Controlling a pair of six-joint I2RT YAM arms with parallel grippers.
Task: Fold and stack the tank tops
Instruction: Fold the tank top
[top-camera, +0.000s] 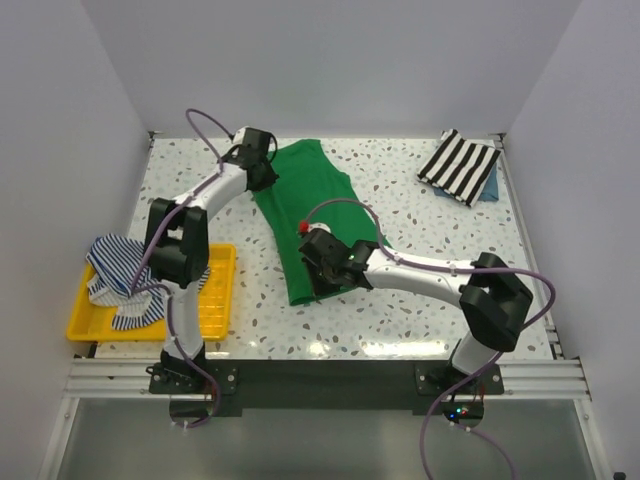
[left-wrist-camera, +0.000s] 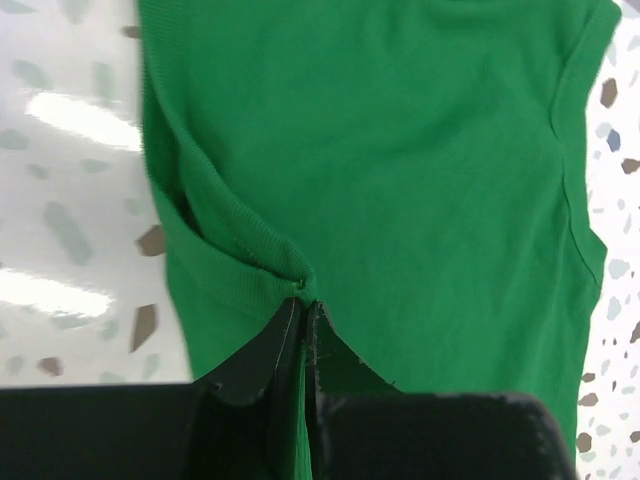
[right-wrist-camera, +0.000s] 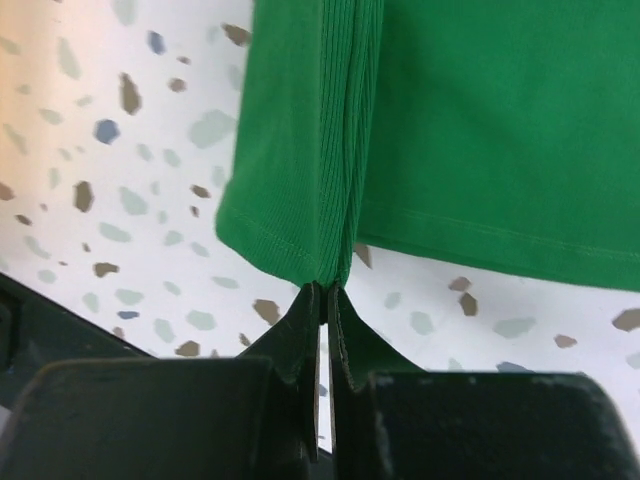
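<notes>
While both grippers are clamped on the green top (top-camera: 318, 210), the fold looks only begun. The left gripper (left-wrist-camera: 303, 300) pinches a gathered edge by an armhole at the far end, and the right gripper (right-wrist-camera: 327, 290) pinches the hem corner at the near end; both wrist views show jaws closed on cloth. The top lies lengthwise mid-table, mostly flat, with a narrow ribbed band doubled along one side at the hem. The striped top (top-camera: 112, 272) lies crumpled in the tray (top-camera: 220, 290) at the left, partly over its rim, so I judge it has yet to be folded, and nothing is stacked on the green one. A folded cloth (top-camera: 462, 165) in black and white sits on something blue at the far right corner; whether it belongs to the stack I cannot tell. Bare table (top-camera: 430, 215) lies right of the green top, up to that cloth, and a narrower strip lies left before the tray. The hem is near the front edge, walls close the other three sides, and the left arm's elbow hangs over the tray.
</notes>
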